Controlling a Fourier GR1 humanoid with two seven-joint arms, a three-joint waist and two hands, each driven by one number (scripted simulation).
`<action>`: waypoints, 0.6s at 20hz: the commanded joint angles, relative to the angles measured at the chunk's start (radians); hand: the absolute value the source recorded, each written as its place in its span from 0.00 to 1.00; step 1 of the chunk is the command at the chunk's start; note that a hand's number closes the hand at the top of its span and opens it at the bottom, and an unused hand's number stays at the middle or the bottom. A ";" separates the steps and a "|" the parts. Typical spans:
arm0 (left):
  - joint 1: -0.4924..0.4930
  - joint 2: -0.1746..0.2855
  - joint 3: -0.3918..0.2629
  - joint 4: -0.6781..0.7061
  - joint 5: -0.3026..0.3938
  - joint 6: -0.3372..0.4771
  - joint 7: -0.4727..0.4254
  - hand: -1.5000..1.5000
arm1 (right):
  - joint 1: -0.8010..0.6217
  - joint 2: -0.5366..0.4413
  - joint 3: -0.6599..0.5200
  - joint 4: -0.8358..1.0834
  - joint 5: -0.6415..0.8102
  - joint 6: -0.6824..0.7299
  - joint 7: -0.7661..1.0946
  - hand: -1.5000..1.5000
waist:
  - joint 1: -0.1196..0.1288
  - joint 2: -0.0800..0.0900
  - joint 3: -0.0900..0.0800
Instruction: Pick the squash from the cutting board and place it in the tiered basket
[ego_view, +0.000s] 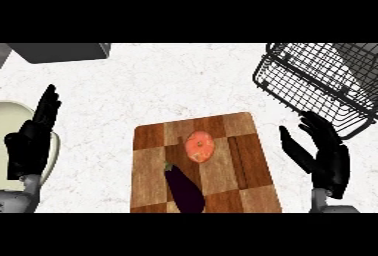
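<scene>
So the squash (199, 146) is a roundish orange-pink thing with a few paler yellowish blotches toward its lower side. It's sitting flat on the cutting board (151, 165), a bit above the board's middle, and nothing is touching it. The board is checkered in light and dark wood, with a darker strip running just to the right of the squash.

Just below the squash there's an eggplant (184, 190), dark purple with a green cap, the cap end pointing up toward the squash and the body running down to the board's near edge.

The right hand (321, 145) is released, fingers loosely curved and close together, holding nothing. It's over the white speckled worktop (148, 85), between the board's right edge and the tiered basket (317, 80), a dark wire one at upper right.

The left hand (33, 135) rests open at the left edge, fingers up, over a pale plate (11, 112). A grey box (59, 51) sits at top left.
</scene>
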 joint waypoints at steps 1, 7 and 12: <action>0.023 0.027 -0.005 0.022 -0.018 -0.014 0.013 0.50 | 0.166 0.123 0.021 -0.043 0.126 -0.282 0.044 0.00 | 0.012 -0.008 -0.006; 0.010 0.029 -0.013 0.042 -0.021 -0.055 -0.025 0.50 | 0.302 0.055 0.270 -0.211 0.411 -0.310 0.335 0.00 | 0.069 0.001 -0.011; -0.011 0.014 -0.033 0.062 -0.040 -0.052 -0.028 0.50 | 0.295 -0.059 0.348 -0.234 0.522 -0.106 0.585 0.00 | 0.095 0.013 -0.015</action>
